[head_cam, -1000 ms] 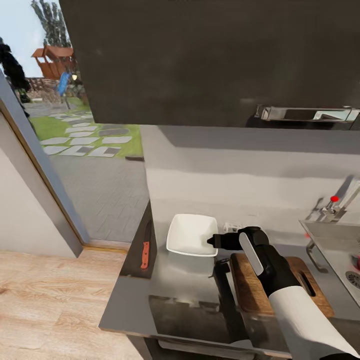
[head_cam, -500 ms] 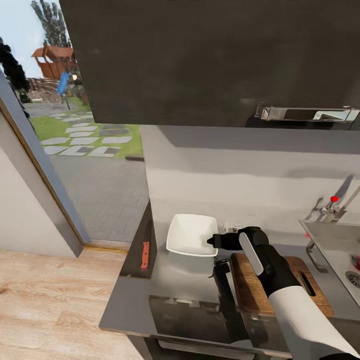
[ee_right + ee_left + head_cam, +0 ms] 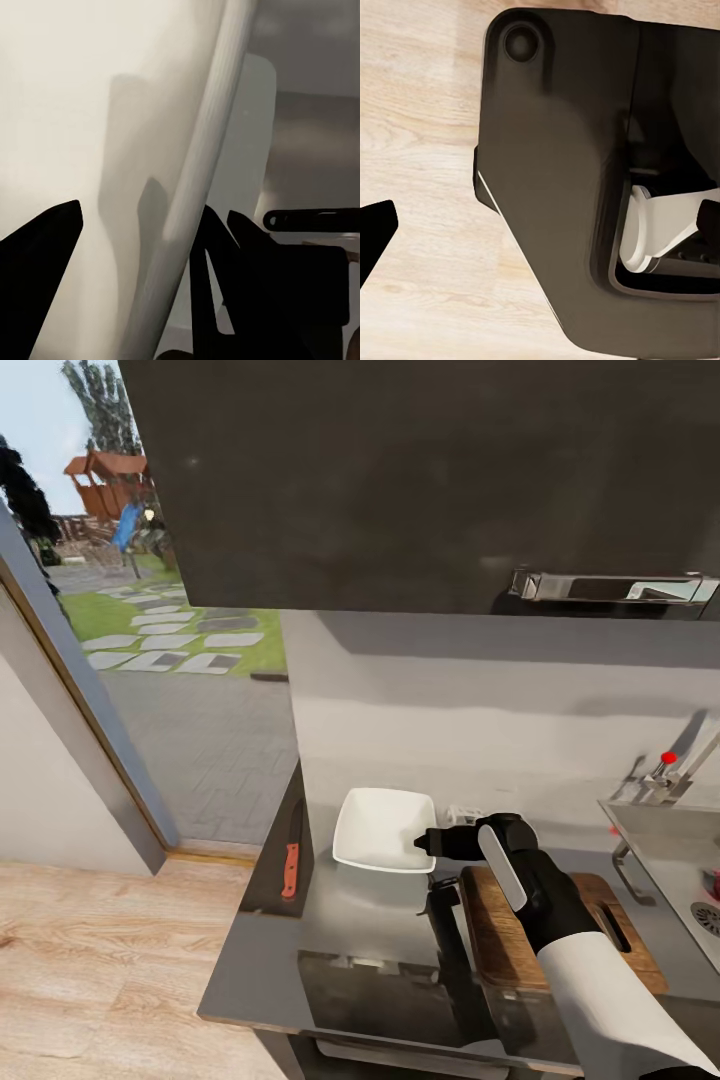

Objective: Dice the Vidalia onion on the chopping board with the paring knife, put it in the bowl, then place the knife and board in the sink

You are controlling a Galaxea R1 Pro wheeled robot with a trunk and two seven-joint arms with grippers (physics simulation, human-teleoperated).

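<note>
The white bowl (image 3: 380,828) sits on the dark countertop (image 3: 350,920). My right gripper (image 3: 428,844) is at the bowl's right rim, open around it, one finger inside and one outside. The brown chopping board (image 3: 495,935) lies right of the bowl, partly under my right arm. The paring knife (image 3: 291,860) with its red-orange handle lies at the countertop's left edge. A bit of the reddish Vidalia onion (image 3: 712,881) shows in the sink (image 3: 655,840) at the far right. My left gripper (image 3: 540,240) hangs open over wooden floor, both fingertips (image 3: 376,229) showing.
A chrome tap with a red knob (image 3: 668,757) stands behind the sink. A dark wall cabinet (image 3: 420,480) hangs above the counter. Left of the counter, a glass door opens onto a paved yard (image 3: 190,710). My base's dark body (image 3: 562,180) is below the left wrist.
</note>
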